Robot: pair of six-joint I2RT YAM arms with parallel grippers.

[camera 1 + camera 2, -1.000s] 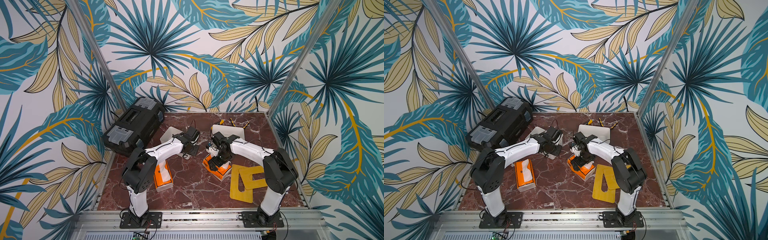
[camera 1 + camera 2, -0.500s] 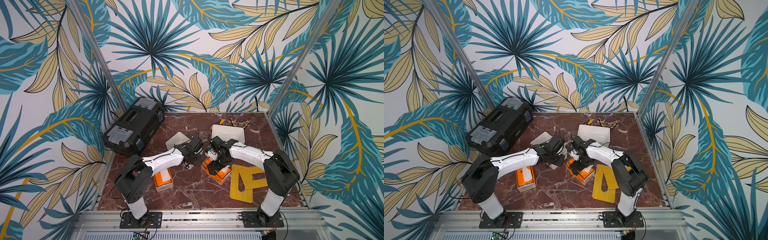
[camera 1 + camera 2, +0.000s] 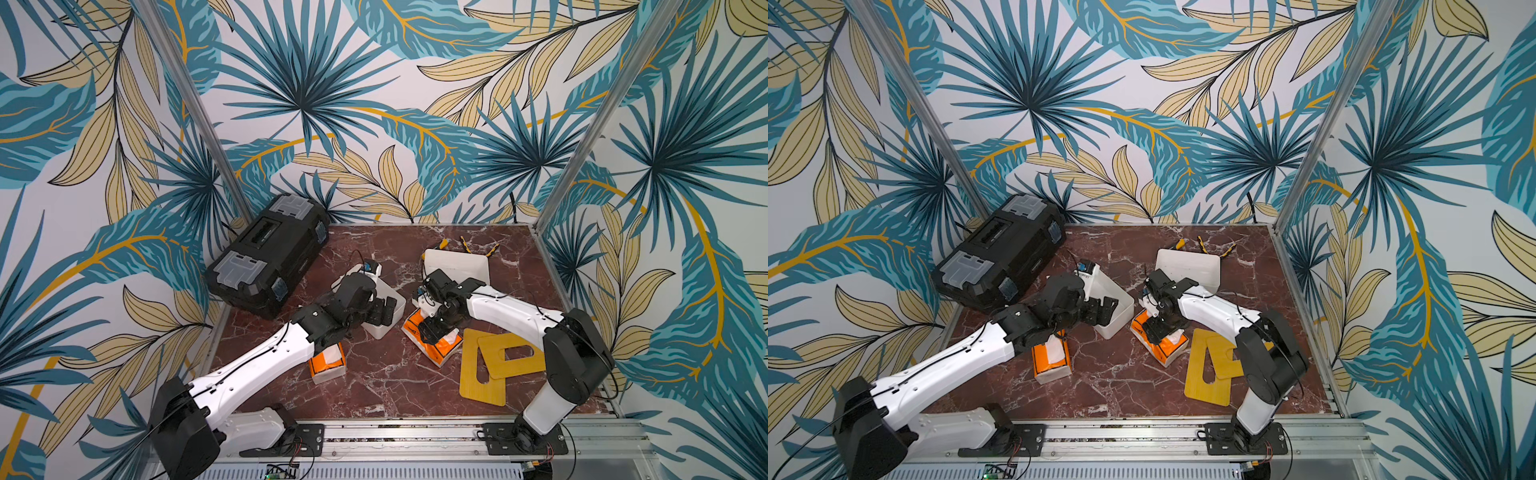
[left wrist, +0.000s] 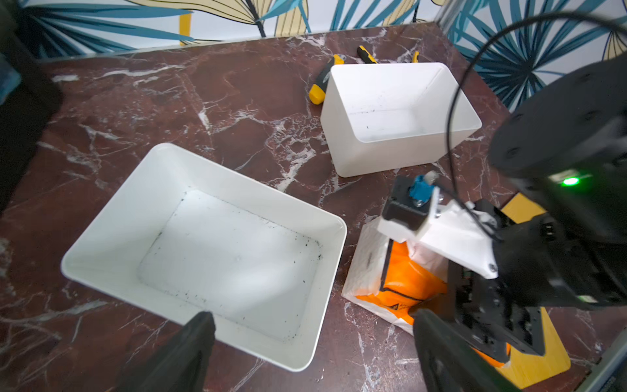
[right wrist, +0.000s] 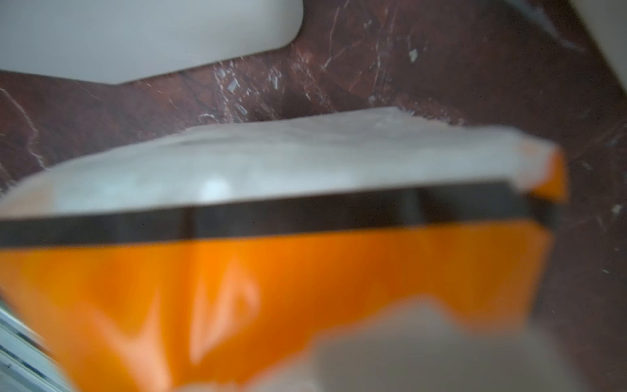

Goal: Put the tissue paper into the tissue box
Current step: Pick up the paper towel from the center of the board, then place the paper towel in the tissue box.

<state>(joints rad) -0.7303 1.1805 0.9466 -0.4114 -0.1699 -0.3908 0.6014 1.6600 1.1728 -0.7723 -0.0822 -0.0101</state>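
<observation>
Since a second ago the left hand (image 3: 383, 312) has risen and drawn back a little above the white box (image 3: 378, 330) and spread wide, holding nothing. The right hand (image 3: 432, 330) is down on the orange tissue pack (image 3: 448, 345), which lies on the surface (image 3: 386, 374) between that box and the yellow boards (image 3: 482, 382). I cannot tell whether it grips. A second pack (image 3: 328, 361) lies under the left arm.

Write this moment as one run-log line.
left arm: jaws open above white box | right arm: jaws at orange tissue pack, grip unclear
</observation>
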